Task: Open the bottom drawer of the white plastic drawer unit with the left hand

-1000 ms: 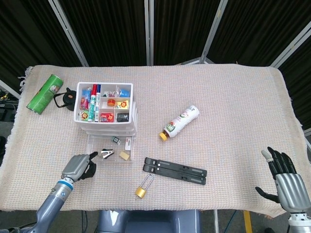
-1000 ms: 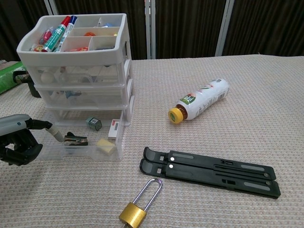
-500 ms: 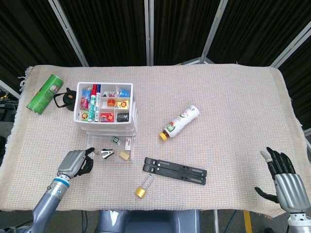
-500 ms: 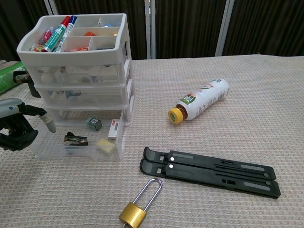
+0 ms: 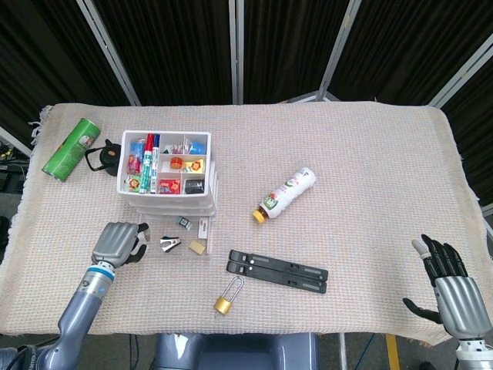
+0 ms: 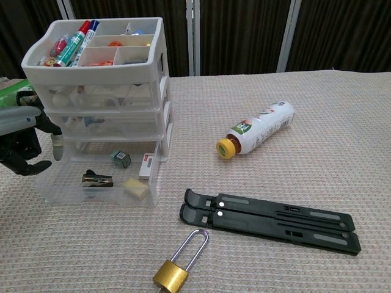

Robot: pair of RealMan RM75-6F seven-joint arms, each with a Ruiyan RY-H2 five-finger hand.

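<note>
Since a second ago the left hand (image 5: pixel 117 243) has risen a little and moved forward by the bottom drawer (image 6: pixel 98 183), so now it sits just beside the drawer's left front corner, not touching as far as I can see. It's holding nothing, fingers curled down loosely, back of the hand facing up in the head view. The drawer stays pulled out from the white drawer unit (image 5: pixel 167 176), with a black staple remover (image 6: pixel 97 179), a small yellow block (image 6: pixel 135 186) and a couple of other bits showing inside.

Right hand (image 5: pixel 451 279) hangs off the near right edge of the table, fingers spread, holding nothing.

Everything sits on a beige woven cloth (image 5: pixel 362 185). Also on it: a bottle (image 5: pixel 286 193) lying on its side, a black folding stand (image 5: pixel 277 271), a brass padlock (image 5: pixel 225 299), and a green can (image 5: pixel 72 146) far left. Dark curtains with metal poles behind.
</note>
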